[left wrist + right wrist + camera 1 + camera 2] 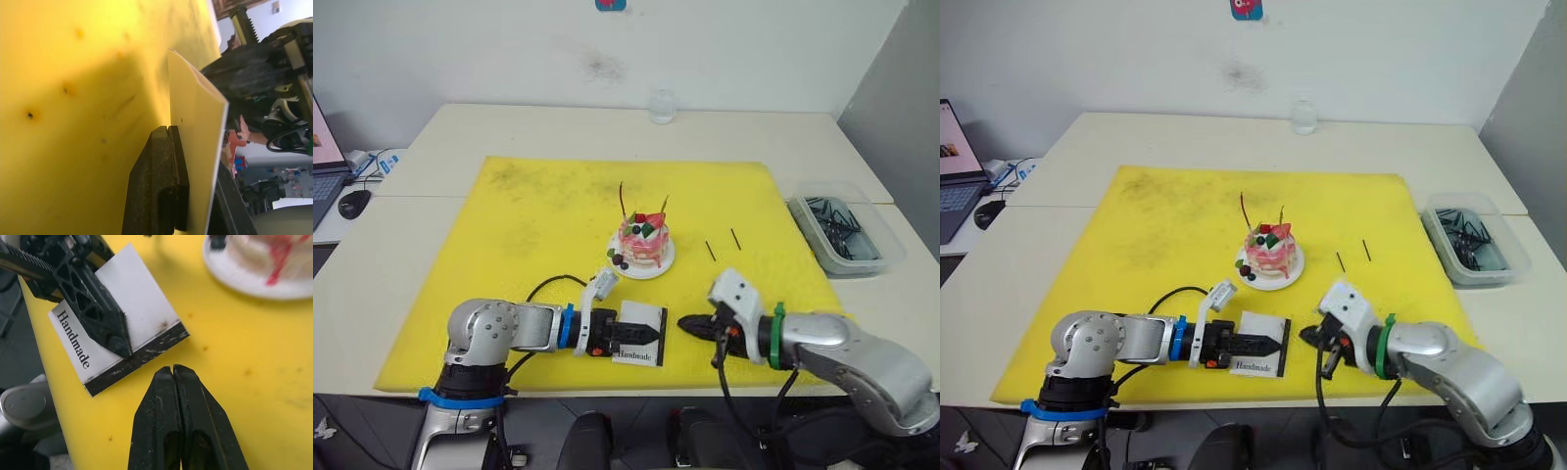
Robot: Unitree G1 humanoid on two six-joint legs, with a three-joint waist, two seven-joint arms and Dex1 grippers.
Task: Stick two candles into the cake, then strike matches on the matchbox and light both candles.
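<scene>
The pink-and-white cake sits on its small white plate in the middle of the yellow mat. Two thin candles stand in it, one reddish and one darker; neither shows a flame. My left gripper is shut on the white "Handmade" matchbox, which lies flat near the mat's front edge with its black strip facing right. My right gripper is shut, its tips just off that strip; no stick shows between them. Two matches lie right of the cake.
A clear plastic bin with dark pieces stands at the table's right edge. A small glass sits at the back by the wall. A laptop and mouse are on the left table.
</scene>
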